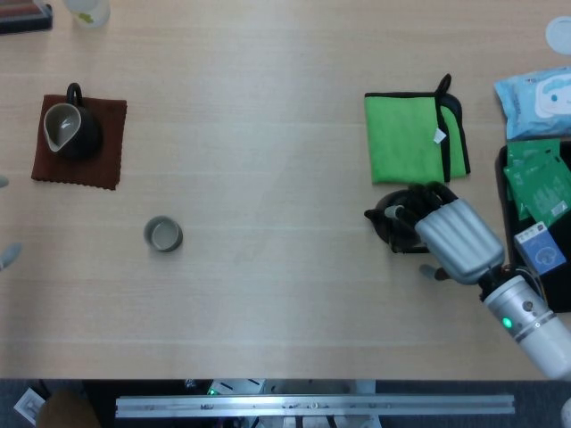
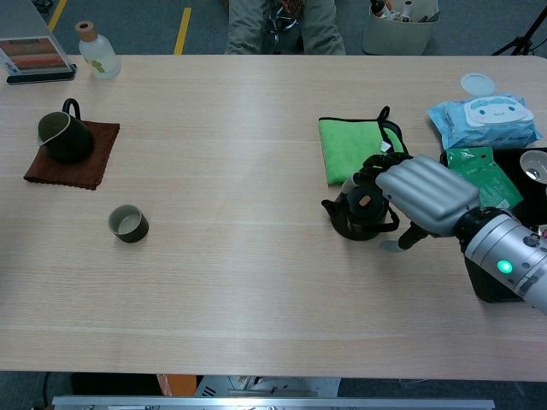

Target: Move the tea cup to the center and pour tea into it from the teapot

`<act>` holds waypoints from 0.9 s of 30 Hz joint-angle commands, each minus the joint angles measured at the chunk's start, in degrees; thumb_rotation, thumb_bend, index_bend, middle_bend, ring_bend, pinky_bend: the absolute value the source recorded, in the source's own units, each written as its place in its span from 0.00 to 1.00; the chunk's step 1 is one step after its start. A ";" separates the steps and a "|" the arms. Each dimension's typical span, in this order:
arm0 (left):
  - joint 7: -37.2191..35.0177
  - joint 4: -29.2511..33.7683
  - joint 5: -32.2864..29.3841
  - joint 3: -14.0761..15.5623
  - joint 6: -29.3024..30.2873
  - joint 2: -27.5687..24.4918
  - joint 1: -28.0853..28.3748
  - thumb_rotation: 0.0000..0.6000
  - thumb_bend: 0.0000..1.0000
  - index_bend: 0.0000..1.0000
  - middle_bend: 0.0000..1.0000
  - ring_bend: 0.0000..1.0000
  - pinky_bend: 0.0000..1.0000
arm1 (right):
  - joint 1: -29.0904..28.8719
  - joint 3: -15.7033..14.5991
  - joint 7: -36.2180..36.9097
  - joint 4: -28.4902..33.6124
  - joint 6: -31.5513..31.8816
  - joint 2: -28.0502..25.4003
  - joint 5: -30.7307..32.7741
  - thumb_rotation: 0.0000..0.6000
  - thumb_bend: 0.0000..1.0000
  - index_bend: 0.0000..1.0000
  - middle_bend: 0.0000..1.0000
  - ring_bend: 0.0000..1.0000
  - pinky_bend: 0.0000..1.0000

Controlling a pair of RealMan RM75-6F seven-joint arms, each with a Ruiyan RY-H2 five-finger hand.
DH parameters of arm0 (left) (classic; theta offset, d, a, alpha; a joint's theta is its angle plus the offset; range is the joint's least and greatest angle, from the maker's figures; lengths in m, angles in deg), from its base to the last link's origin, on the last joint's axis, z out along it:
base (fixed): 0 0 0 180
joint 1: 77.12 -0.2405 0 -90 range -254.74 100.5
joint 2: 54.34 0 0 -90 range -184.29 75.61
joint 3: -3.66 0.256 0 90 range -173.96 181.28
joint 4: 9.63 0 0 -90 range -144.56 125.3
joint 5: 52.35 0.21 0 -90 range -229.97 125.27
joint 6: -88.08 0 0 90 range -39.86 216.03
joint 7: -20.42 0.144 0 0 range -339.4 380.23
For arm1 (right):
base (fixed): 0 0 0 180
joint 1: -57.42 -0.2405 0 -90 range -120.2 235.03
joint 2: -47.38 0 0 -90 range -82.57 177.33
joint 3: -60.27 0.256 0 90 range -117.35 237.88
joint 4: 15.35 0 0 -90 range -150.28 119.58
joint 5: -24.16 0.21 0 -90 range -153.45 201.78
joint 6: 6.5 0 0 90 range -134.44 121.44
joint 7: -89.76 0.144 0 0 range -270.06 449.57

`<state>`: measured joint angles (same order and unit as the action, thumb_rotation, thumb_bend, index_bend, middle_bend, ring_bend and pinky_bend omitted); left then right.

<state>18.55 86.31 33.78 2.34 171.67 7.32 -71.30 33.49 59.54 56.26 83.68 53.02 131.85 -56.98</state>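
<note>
Two hands: only the right hand (image 1: 455, 238) is seen clearly; the left hand (image 1: 7, 256) is glimpsed as a pale blur at the left frame edge, state cannot be told.
Right hand state: fingers are curled over the teapot (image 2: 357, 213) from its handle side; whether a firm grip is made cannot be told, the lid and handle being partly hidden by the fingers.
Teapot place: set on the desk (image 1: 268, 160) toward its right edge, just in front of the green cloth (image 1: 406, 138); spout is pointed toward the left edge.
Tea cup place: tea cup (image 1: 163, 234) is stood upright toward the left edge, well apart from the teapot, not yet at the center.
Key relation: the cup is judged nearer the left hand, the teapot is covered by the right hand; the spout-to-handle axis is laid along the desk's length, so the spout already faces the cup's side.
Step judged: the teapot grasp is being settled; the cup move is not yet done.
Surface: pale wood grain, flat.
Other things: dark pitcher (image 1: 70, 129) on a brown mat (image 1: 80, 143) near the far-left corner; wipes pack (image 2: 483, 120) and black tray (image 2: 504, 286) by the right edge.
Room: grey floor and a seated person are seen past the far edge.
</note>
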 commanded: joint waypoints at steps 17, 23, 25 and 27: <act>0.10 -0.24 0.09 0.21 -0.96 0.33 0.35 1.00 0.13 0.29 0.26 0.21 0.07 | 0.62 -2.48 3.23 1.01 -0.30 -2.14 1.13 1.00 0.00 0.35 0.40 0.30 0.18; 0.03 -0.47 -0.07 0.24 -1.26 0.45 0.42 1.00 0.13 0.29 0.26 0.21 0.07 | 0.43 -2.75 3.00 0.92 -0.70 -1.84 1.78 1.00 0.00 0.37 0.42 0.31 0.18; -0.06 -0.57 -0.09 0.24 -1.34 0.51 0.47 1.00 0.13 0.29 0.26 0.21 0.07 | 0.36 -2.80 2.76 0.96 -0.81 -1.76 2.10 1.00 0.00 0.37 0.42 0.31 0.18; -0.13 -0.62 -0.14 0.23 -1.45 0.55 0.51 1.00 0.13 0.29 0.26 0.21 0.07 | 0.31 -2.83 2.54 0.97 -0.88 -1.68 2.40 1.00 0.00 0.38 0.42 0.31 0.18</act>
<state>18.42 85.68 33.65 2.58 170.21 7.87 -70.79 33.83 56.72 58.83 84.64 52.16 130.14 -54.62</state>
